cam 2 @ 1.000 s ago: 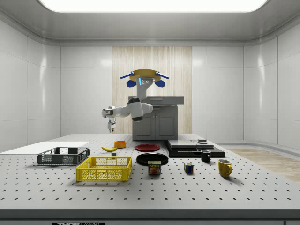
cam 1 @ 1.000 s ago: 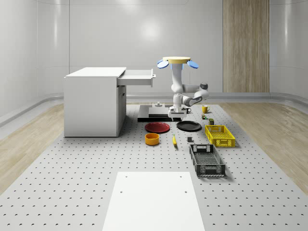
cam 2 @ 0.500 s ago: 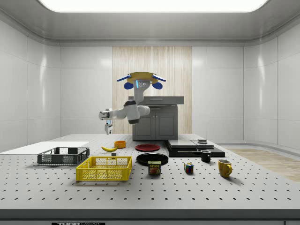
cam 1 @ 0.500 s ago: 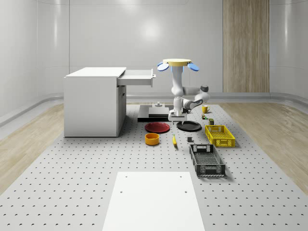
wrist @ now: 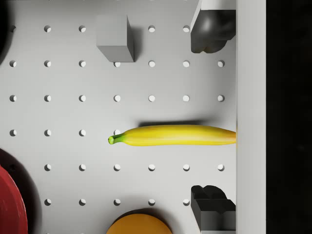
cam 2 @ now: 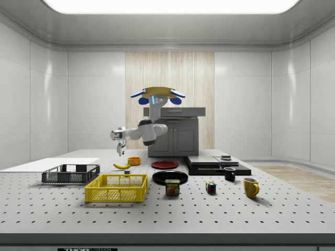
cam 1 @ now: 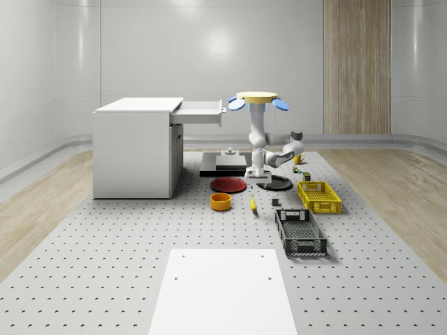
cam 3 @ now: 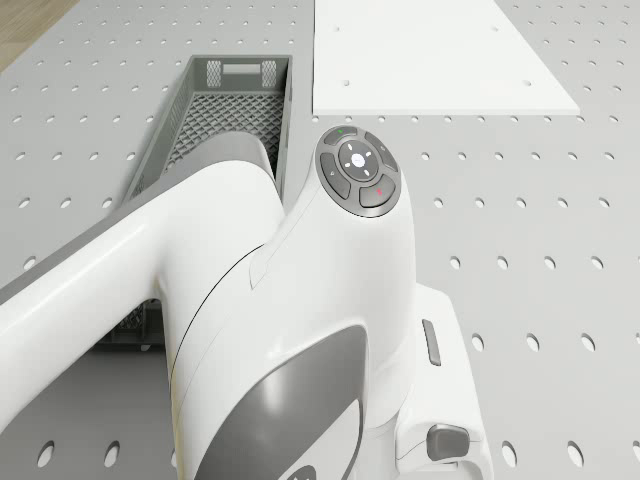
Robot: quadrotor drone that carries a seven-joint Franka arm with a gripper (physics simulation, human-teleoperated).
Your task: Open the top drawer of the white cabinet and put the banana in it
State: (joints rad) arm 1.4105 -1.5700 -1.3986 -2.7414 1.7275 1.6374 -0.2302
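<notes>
White walls and a pale perforated table frame the scene. On that table lies the banana, free, just beside the orange bowl and near the red plate. The gripper hangs directly above it, jaws spread wide and empty. In the wrist view the banana's long axis runs across the line joining the two fingertips, so they straddle its width; a straight descent would likely suit. The drone hovers over the plates, beside the white cabinet, whose top drawer already stands pulled out.
</notes>
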